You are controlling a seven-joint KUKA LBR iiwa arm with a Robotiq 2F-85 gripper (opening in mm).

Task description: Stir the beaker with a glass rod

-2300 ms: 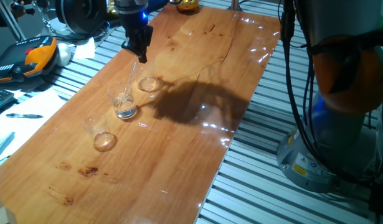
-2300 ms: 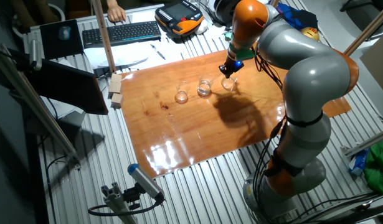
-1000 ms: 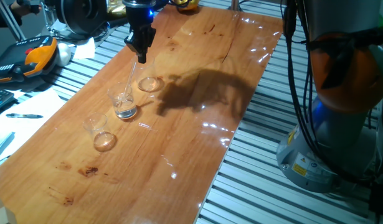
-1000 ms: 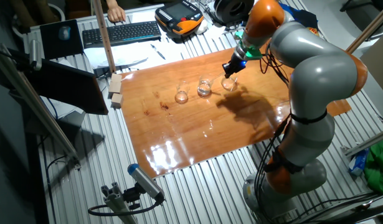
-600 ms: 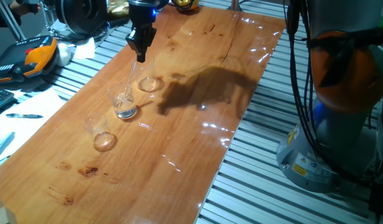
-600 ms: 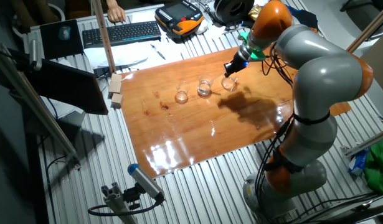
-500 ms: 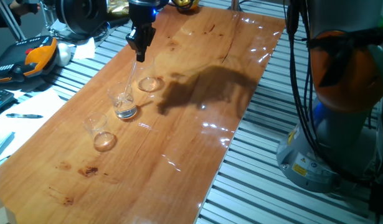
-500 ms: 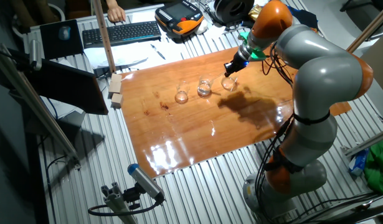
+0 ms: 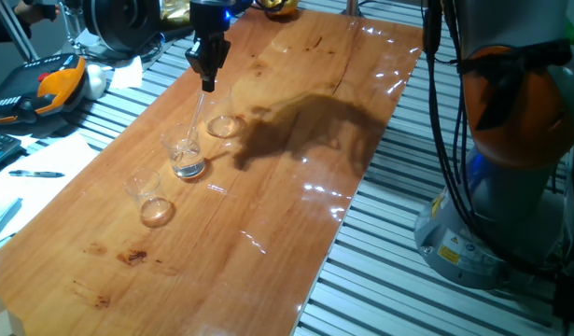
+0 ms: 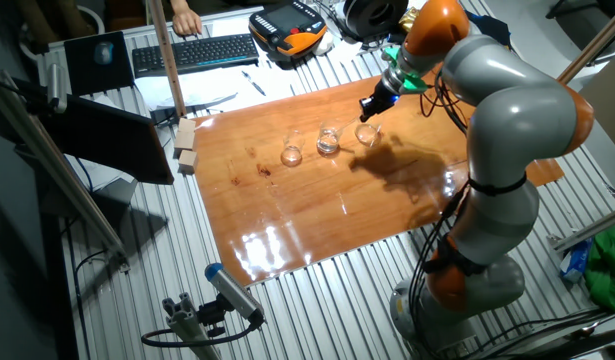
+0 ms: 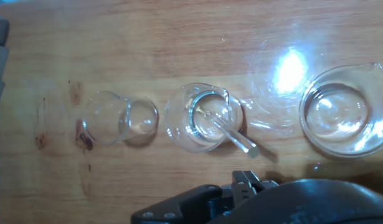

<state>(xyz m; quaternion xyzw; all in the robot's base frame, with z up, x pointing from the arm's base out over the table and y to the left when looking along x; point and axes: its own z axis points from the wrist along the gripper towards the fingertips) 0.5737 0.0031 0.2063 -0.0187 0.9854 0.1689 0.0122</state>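
One fixed view shows the end effector [image 9: 208, 82] close to the top of the glass rod [image 9: 196, 123], which slants down and left, its lower tip inside the beaker [image 9: 183, 152], the middle of three on the tabletop [image 9: 296, 224].

A glossy wooden tabletop [image 9: 268, 205] lies on a ribbed grey metal bench [image 10: 317, 300], catching bright glints of overhead light. At ten o'clock in the other fixed view sit a black keyboard [image 10: 192, 52] and an orange-and-black handheld controller [image 10: 287, 28]. Two small wooden blocks [image 10: 185, 145] rest at the tabletop's nine o'clock edge.
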